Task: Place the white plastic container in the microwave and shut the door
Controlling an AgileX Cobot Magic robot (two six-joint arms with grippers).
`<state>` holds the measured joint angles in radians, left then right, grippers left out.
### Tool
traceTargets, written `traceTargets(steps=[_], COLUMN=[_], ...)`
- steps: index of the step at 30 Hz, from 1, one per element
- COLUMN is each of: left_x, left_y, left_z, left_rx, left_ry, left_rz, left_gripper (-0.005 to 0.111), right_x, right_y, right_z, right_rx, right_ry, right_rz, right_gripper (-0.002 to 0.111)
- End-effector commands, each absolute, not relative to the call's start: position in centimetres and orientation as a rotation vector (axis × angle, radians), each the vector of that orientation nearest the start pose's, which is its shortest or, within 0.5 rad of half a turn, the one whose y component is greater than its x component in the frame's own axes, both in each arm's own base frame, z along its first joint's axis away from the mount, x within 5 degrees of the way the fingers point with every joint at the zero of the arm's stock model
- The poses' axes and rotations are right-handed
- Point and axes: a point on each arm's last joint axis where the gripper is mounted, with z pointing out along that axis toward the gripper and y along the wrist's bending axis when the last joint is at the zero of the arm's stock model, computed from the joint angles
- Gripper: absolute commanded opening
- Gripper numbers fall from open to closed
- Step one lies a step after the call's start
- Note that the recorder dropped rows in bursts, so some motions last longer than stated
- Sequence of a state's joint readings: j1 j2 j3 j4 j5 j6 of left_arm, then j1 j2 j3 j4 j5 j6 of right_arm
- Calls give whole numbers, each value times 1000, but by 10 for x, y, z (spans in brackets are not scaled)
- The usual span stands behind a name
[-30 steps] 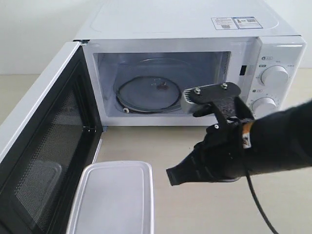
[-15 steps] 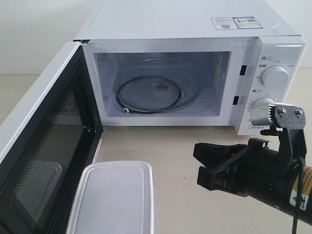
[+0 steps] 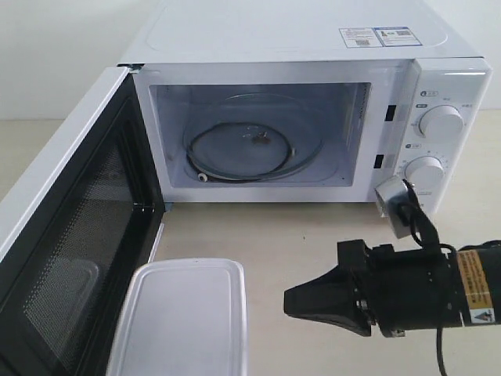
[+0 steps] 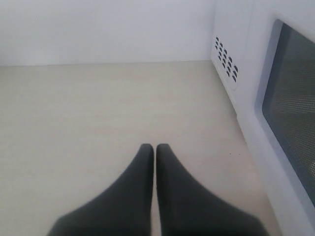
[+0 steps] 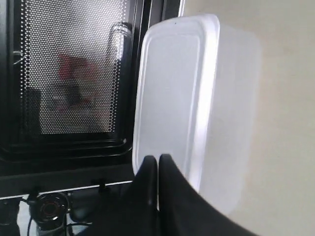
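Observation:
The white plastic container (image 3: pixel 184 317) lies lid up on the table in front of the open door (image 3: pixel 78 235). The microwave (image 3: pixel 274 35) stands behind, its cavity open and the glass turntable (image 3: pixel 243 149) bare. My right gripper (image 3: pixel 288 301) is shut with nothing in it; it is level and low and points left at the container from a short gap away. In the right wrist view the gripper (image 5: pixel 157 157) sits just short of the container (image 5: pixel 172 98), with the door's mesh window (image 5: pixel 74 73) beside it. My left gripper (image 4: pixel 155 146) is shut and empty over bare table, beside the door's outer face (image 4: pixel 295 128).
Two round knobs (image 3: pixel 441 121) (image 3: pixel 423 170) sit on the microwave's right panel, just above my right arm. The swung-out door walls off the left side of the table. Side vents (image 4: pixel 225 58) of the microwave show in the left wrist view.
My right arm has swung down from in front of the cavity, pulled back toward the right, and levelled out low, its shut tips now pointing left at the container. The container has not moved.

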<state>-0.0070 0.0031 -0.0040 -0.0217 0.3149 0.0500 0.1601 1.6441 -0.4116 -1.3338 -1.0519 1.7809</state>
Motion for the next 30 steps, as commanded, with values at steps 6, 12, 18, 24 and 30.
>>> traceTargets(steps=[6, 12, 18, 24, 30], left_x=[54, 54, 54, 54, 54], left_y=[-1, -1, -1, -1, -1], left_z=[185, 185, 185, 185, 185], left_rx=[40, 40, 40, 40, 40], left_ry=[1794, 1794, 1794, 1794, 1794], left_rz=[5, 5, 5, 5, 5], left_gripper=[4, 4, 4, 4, 4], right_x=[213, 200, 200, 214, 224], right_y=[111, 142, 153, 168, 175], right_z=[141, 128, 132, 141, 135], right_rx=[65, -46, -26, -38, -43], right_ry=[2565, 2694, 2662, 2643, 2695], right_rz=[1563, 1357, 1392, 1336, 1372], right_gripper=[42, 44, 44, 44, 44])
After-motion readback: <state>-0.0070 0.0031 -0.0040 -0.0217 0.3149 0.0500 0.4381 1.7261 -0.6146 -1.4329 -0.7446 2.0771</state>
